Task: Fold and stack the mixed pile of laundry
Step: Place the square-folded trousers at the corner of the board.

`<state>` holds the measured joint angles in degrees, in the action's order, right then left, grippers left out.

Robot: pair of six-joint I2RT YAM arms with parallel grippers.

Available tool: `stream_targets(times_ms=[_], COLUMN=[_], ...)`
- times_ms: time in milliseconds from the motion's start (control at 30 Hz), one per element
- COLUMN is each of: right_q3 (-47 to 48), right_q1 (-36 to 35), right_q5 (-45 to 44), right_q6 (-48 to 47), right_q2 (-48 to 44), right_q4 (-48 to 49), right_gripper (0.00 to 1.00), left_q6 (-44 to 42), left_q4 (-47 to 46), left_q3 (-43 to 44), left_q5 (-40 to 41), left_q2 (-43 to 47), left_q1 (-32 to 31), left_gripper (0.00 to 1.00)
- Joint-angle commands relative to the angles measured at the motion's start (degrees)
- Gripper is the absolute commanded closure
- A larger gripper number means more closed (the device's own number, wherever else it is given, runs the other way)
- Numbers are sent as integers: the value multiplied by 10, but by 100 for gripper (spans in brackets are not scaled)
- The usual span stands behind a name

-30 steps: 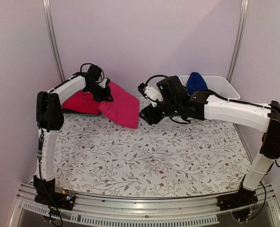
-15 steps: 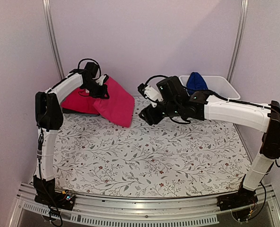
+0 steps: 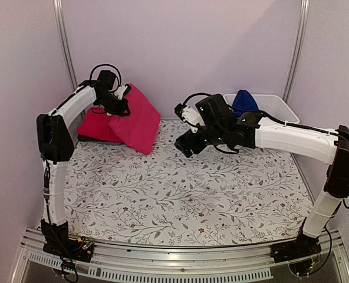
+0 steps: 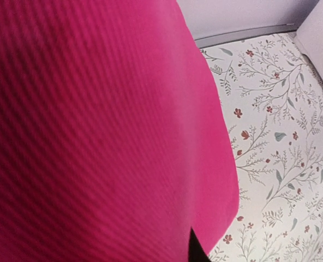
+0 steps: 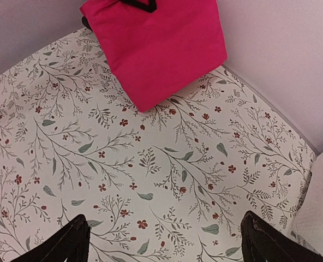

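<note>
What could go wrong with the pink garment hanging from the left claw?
The magenta garment hangs from one edge in the left claw, so it could unfold or slip free. It also covers most of the left wrist view, so setting it squarely on the red tee is harder to judge, and it might land skewed.

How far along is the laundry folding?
Done: a red tee lies flat on a dark garment at the far left. In hand: the left gripper holds the folded magenta garment up beside that stack; the right gripper is open. Left: the blue garment sits in the white tub.
</note>
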<state>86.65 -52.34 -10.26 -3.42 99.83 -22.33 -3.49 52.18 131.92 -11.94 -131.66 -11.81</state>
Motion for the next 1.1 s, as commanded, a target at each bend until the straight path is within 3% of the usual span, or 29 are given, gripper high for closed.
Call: stream_targets(times_ms=[0, 600, 1067], right_q3=[14, 21, 68], right_q1=[7, 9, 10], right_q5=[-27, -65, -68], right_q6=[11, 32, 31], right_q2=[-9, 0, 46], right_q4=[-21, -33, -50], right_gripper=[1, 1, 1], left_q6=[-36, -41, -37], left_q4=[-36, -50, -70], left_q3=[27, 38, 85], left_q5=[-9, -94, -145], left_q2=[50, 66, -29], left_q1=[11, 78, 174], left_gripper=[100, 100, 100])
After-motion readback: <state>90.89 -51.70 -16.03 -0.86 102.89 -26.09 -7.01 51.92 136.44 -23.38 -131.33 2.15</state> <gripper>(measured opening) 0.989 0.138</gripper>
